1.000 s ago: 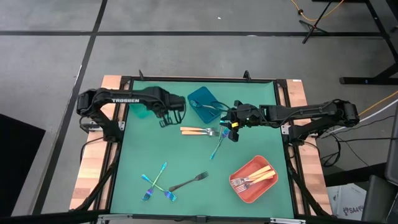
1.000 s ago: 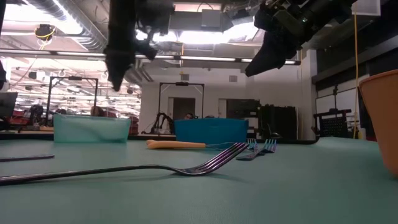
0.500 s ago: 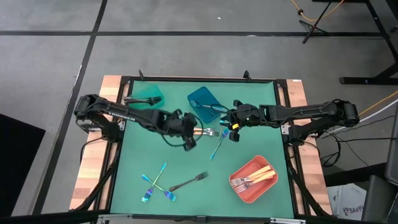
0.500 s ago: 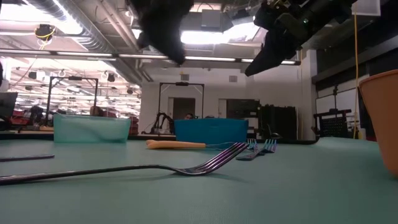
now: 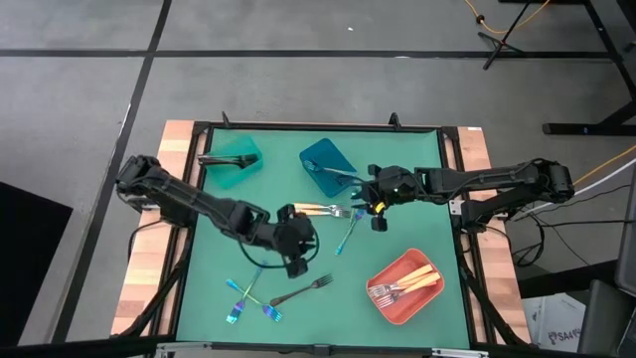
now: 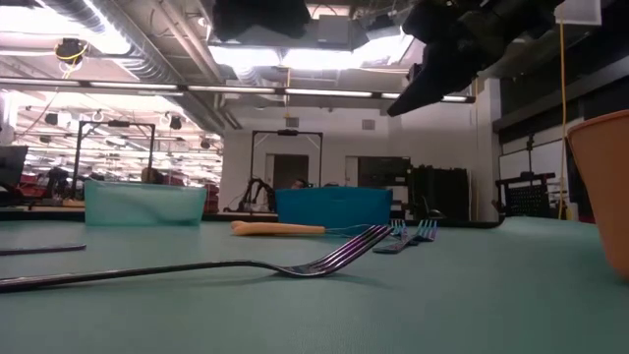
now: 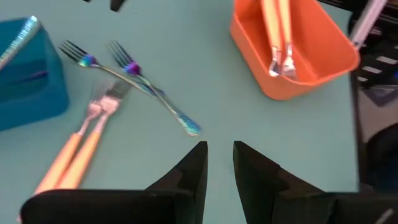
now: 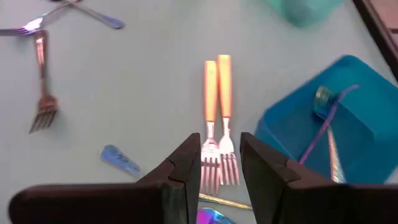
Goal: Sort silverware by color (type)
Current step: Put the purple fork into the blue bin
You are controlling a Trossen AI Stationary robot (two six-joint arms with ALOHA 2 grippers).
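the left gripper (image 5: 295,261) is hanging over the middle of the green mat (image 5: 229,209), its fingers (image 7: 194,167) standing a narrow gap apart and holding nothing. just beyond it two gold forks (image 5: 316,210) are lying side by side, and two blue forks (image 5: 348,231) are lying crossed next to them. nearer the front edge a dark fork (image 5: 303,289) is resting close to a crossed bunch of blue forks (image 5: 246,294). the right gripper (image 5: 377,207) is hovering above the heads of the gold forks, beside the blue bin (image 5: 328,165); its fingers (image 8: 186,168) are also narrowly parted with nothing between them. the blue bin is holding blue forks (image 8: 328,121) leaning on its wall. the red bin (image 5: 406,286) at the front right is holding gold forks (image 5: 409,283). the teal bin (image 5: 235,161) is sitting at the back left with a dark fork (image 5: 221,159) lying across it.
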